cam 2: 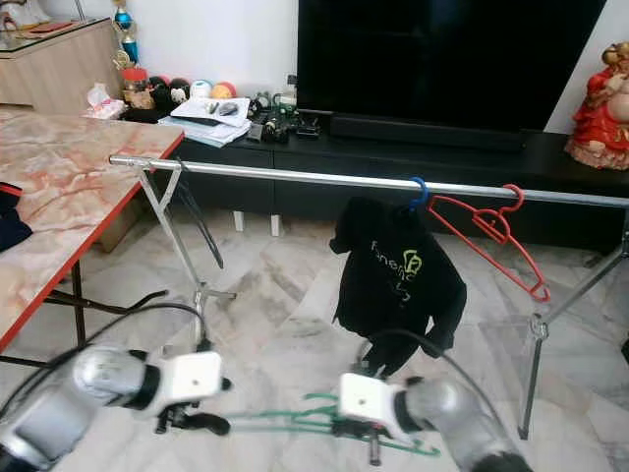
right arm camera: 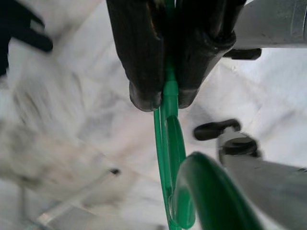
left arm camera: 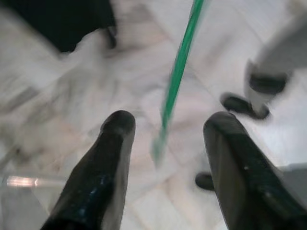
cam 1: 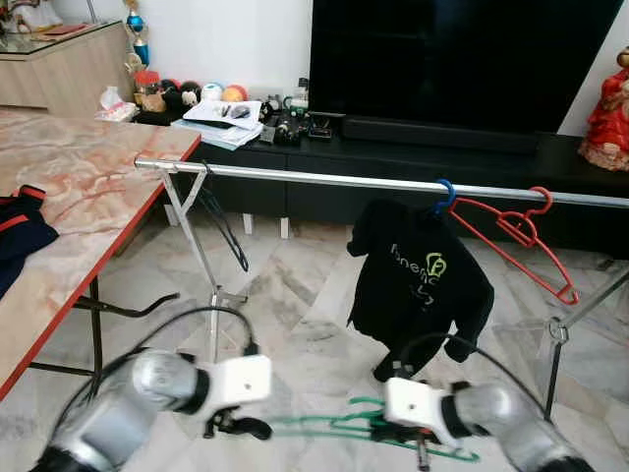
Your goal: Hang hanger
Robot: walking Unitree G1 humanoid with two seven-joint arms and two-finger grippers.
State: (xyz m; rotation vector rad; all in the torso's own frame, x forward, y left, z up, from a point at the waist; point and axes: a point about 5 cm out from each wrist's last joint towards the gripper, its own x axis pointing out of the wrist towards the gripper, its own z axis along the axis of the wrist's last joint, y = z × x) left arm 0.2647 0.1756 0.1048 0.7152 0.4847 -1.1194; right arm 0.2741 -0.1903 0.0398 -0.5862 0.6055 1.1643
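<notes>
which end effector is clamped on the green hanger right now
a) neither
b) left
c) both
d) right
d: in the right wrist view the right end effector has its two black fingers pressed shut on the green hanger, while the left end effector is spread open with the hanger's bar passing between its fingers, not touching either.
</notes>
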